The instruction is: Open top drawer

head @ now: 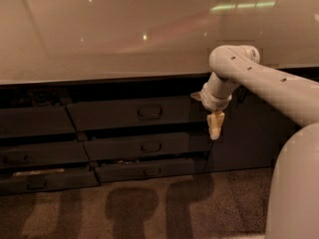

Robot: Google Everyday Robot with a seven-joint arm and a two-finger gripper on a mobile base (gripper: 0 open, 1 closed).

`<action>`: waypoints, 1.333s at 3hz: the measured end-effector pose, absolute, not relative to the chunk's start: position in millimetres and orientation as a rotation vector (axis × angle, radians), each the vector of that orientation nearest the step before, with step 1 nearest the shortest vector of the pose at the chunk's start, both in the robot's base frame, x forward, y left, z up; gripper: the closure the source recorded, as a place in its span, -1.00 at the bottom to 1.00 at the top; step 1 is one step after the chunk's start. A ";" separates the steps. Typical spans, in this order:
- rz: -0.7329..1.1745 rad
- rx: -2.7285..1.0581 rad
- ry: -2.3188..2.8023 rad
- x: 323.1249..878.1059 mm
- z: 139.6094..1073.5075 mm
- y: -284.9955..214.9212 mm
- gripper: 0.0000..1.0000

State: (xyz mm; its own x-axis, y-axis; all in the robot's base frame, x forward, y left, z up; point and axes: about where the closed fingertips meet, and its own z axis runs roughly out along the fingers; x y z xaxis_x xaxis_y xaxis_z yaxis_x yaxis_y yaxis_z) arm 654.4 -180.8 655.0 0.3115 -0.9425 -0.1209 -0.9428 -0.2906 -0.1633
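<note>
The top drawer (114,114) is the wide dark grey front just under the counter, with a small loop handle (149,112) at its middle. A dark gap runs between its upper edge and the counter. My gripper (215,126) hangs pointing down at the drawer's right end, to the right of the handle and a little below it. It holds nothing that I can see. The pale arm (269,81) reaches in from the right.
Two narrower drawers (149,147) sit below the top one, and another column of drawers (35,133) is at the left. A dark cabinet door (249,133) stands behind the gripper at the right. The glossy counter (124,34) overhangs everything, and there is speckled floor (149,208) below.
</note>
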 end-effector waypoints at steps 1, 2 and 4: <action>-0.028 -2.395 1.690 642.3 655.7 -171.6 -1.00; -0.096 -2.436 1.609 619.4 650.2 -158.5 -1.00; -0.165 -2.423 1.627 626.5 676.9 -157.0 -1.00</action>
State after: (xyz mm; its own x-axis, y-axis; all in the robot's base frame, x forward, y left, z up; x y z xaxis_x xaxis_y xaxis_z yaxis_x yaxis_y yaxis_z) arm 626.5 -157.0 676.9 0.3816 -0.9239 -0.0284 -0.8995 -0.3641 -0.2417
